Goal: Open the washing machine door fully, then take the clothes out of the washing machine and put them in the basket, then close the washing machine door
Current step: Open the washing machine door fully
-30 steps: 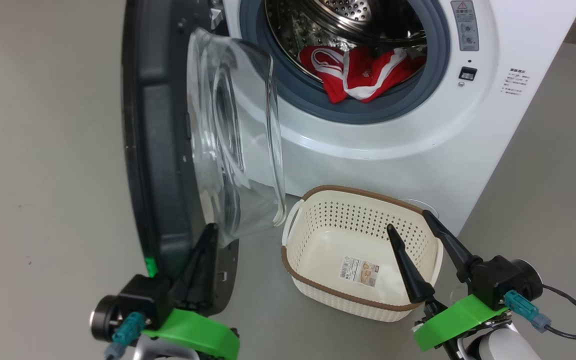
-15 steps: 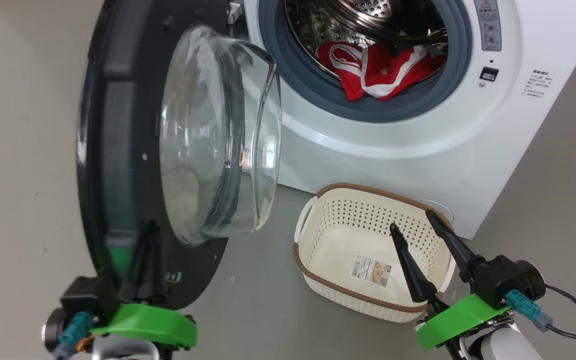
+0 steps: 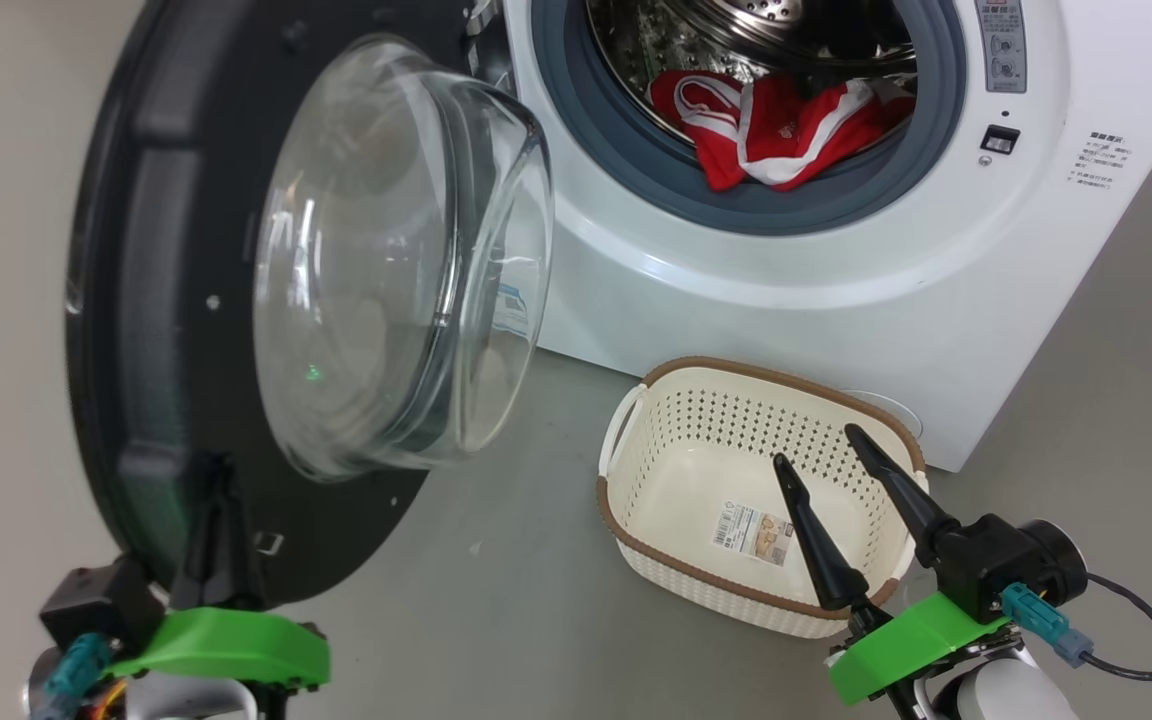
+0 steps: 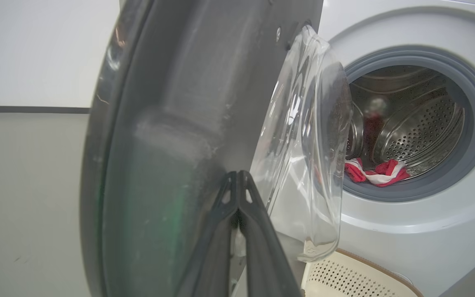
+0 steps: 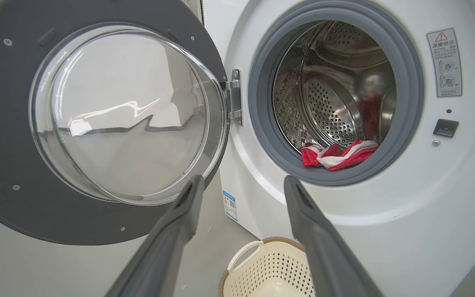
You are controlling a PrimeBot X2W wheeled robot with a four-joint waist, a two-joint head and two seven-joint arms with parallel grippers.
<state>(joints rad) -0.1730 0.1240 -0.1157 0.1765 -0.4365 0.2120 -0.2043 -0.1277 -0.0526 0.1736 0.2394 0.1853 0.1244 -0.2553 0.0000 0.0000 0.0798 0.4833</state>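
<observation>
Floor (image 3: 536,620) lies smooth grey beneath basket (image 3: 696,592) and washing machine (image 3: 736,300).

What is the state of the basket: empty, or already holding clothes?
Empty. The basket shows its bare bottom and label; the red clothes lie inside the washing machine.

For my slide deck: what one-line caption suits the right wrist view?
Open right gripper faces the open door, red clothes in the drum, basket below.
</observation>
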